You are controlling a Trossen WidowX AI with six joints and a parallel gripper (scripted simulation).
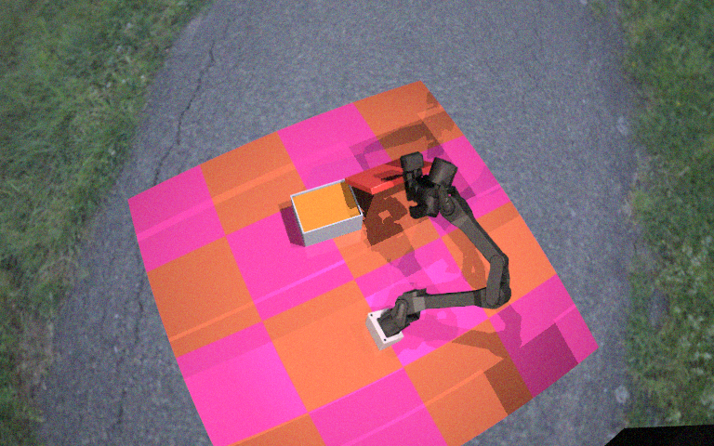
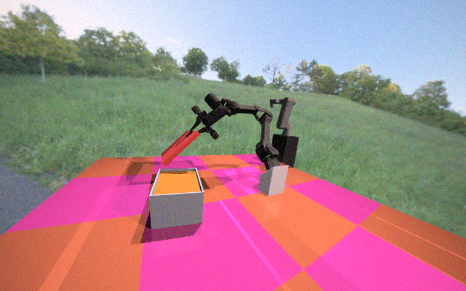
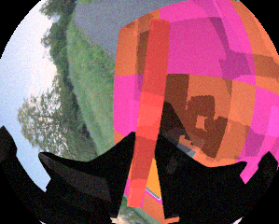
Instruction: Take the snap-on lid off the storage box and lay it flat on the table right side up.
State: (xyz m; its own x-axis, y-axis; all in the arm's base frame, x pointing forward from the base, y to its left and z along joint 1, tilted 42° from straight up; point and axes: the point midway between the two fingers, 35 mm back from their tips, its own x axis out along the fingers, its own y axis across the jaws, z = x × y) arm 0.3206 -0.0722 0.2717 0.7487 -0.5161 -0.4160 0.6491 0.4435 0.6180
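Note:
The red lid [image 1: 369, 181] [image 2: 180, 147] [image 3: 150, 112] hangs in the air, steeply tilted, with its low end toward the storage box. My gripper [image 2: 194, 131] [image 3: 146, 137] is shut on the lid's upper end; the arm partly hides that end in the top view. The storage box [image 1: 333, 229] [image 2: 176, 210] stands upright and open on the table, with grey walls and an orange inside. In the top view the lid is just beyond the box's right rim; in the exterior view it is above and behind the box. Contact between them cannot be seen.
The checkered pink and orange table [image 1: 211, 287] [image 2: 264, 230] carries the arm's pale base [image 1: 378, 338] [image 2: 276, 182], which stands apart from the box. A black pedestal [image 2: 285, 149] with a grey jointed post stands beyond the table's far edge.

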